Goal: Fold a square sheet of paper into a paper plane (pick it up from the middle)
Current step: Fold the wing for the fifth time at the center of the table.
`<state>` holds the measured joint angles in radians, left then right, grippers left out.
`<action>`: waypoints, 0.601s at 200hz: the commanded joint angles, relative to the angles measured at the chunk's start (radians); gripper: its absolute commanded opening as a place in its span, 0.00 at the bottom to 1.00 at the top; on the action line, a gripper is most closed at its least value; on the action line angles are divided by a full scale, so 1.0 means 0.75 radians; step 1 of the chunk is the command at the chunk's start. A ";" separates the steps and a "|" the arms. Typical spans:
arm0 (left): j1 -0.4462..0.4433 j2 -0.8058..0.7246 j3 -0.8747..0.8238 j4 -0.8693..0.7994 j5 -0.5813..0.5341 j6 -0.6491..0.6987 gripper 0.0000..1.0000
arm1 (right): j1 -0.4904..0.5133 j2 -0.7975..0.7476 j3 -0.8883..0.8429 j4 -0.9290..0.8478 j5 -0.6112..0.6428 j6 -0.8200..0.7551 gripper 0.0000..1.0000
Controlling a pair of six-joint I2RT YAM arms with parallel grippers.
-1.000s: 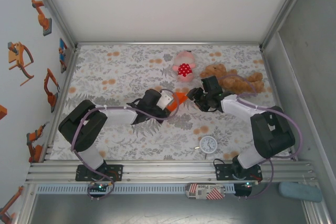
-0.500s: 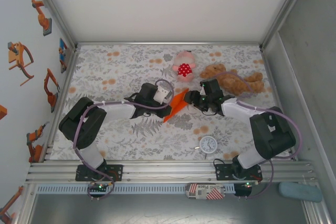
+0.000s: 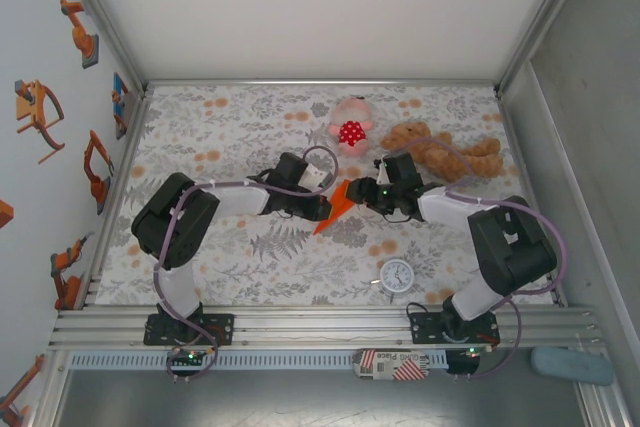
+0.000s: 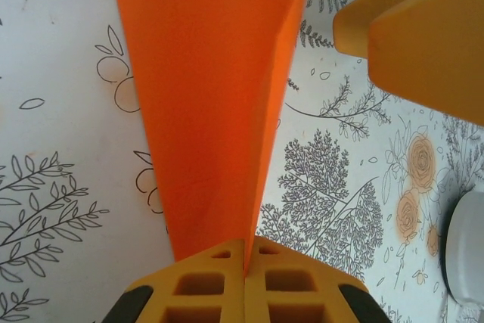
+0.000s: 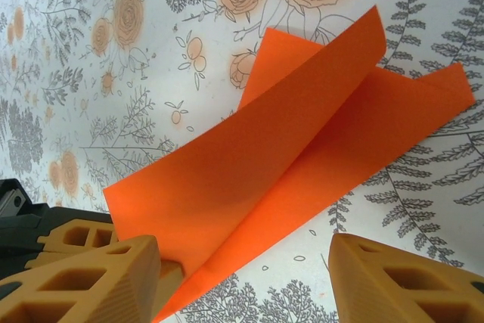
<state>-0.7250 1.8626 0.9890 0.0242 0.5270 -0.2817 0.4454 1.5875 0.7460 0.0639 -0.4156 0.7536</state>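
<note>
The left gripper [image 4: 244, 251] is fully closed on the narrow end of the folded orange paper [image 4: 212, 104]. Its yellow pads meet along the centre crease, which I judge is meant to anchor the wedge and keep the fold sharp while the other arm works. The right gripper [image 5: 243, 251] has its jaws well apart and holds nothing. The paper's near corner lies between its fingers, close to one of them, so it looks lined up to press or take a flap. The paper sits mid-table on the floral cloth [image 3: 220, 137], between the two grippers and just in front of the pink spotted plush [image 3: 350, 129] and the brown teddy bear [image 3: 445, 152]. No writing is legible: the small clock [image 3: 397, 275] and the red-striped label [image 3: 392, 364] on the near rail are too small to read.
</note>
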 commanded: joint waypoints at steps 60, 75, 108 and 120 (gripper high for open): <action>-0.008 0.071 0.103 -0.147 0.056 0.040 0.09 | 0.024 -0.002 -0.034 -0.024 0.023 -0.036 0.67; -0.011 0.077 0.109 -0.158 0.052 0.046 0.09 | 0.029 0.011 -0.022 -0.016 0.016 -0.033 0.68; -0.025 0.100 0.136 -0.195 0.044 0.067 0.11 | 0.047 0.045 0.013 -0.019 0.020 -0.021 0.71; -0.024 0.106 0.143 -0.200 0.046 0.067 0.11 | 0.055 0.061 0.029 -0.034 0.035 -0.012 0.72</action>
<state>-0.7357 1.9228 1.0691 -0.0818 0.5472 -0.2623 0.4728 1.6047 0.7284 0.0570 -0.4068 0.7399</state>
